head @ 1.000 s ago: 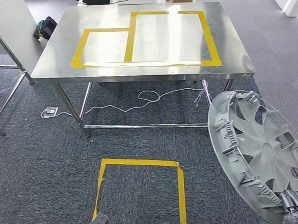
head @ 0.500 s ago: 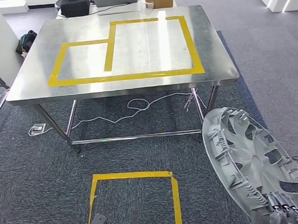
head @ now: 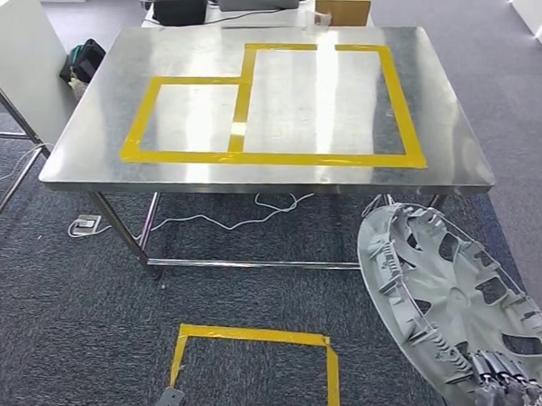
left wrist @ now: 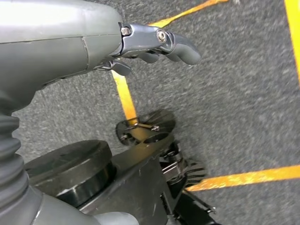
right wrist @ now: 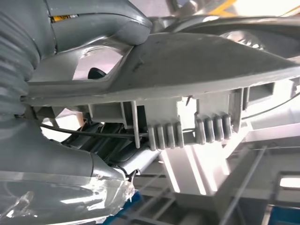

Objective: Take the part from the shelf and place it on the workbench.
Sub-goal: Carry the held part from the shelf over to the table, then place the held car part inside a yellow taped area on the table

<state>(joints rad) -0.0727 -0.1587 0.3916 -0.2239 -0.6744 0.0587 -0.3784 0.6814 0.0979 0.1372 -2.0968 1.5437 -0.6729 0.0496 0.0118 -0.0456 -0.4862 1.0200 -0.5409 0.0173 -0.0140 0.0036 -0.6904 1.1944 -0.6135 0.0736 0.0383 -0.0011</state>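
1. The right robot hand (head: 504, 377) grips the part (head: 459, 302), a grey wheel cover, by its lower rim; it hangs tilted beside the worktop (head: 451, 143), below its edge.
2. The left robot hand (left wrist: 155, 44) hangs over the carpet, fingers loosely spread, holding nothing.
3. Best lift the part clear of the worktop edge, level it, then lower it inside the yellow tape (head: 272, 157).

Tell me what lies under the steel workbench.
Under the steel workbench: grey carpet, a white cable trailing to a power strip, and the frame's lower crossbar. The tabletop hides the floor farther back; the wheel cover blocks the near right leg.
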